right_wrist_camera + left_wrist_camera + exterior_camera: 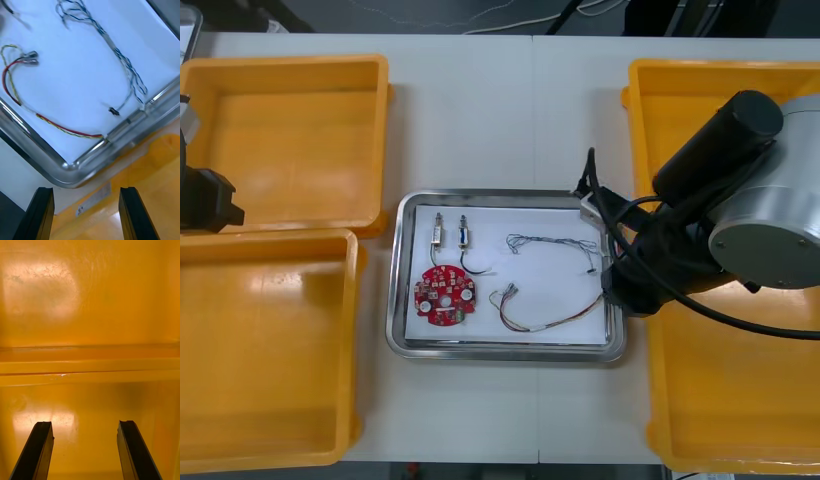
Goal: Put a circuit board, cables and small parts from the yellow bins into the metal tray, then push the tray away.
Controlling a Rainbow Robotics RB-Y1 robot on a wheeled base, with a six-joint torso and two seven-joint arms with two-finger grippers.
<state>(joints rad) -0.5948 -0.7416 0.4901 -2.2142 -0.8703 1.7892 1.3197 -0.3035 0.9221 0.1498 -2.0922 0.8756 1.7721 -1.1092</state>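
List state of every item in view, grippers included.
metal tray, white inside, loaded
circuit board, flat in tray
blue and white cable, loose in tray
red and yellow cable, loose in tray
small metal parts, two, side by side in tray
right gripper, open, empty, at tray's right rim
left gripper, open, empty, over left yellow bins

Fingers spread wide on both: right pincer (85, 195) reaches inward from the right, left pincer (84, 425) sits at far left.

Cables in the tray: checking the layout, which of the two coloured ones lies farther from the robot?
The twisted blue and white cable; the red and yellow cable loops nearer.
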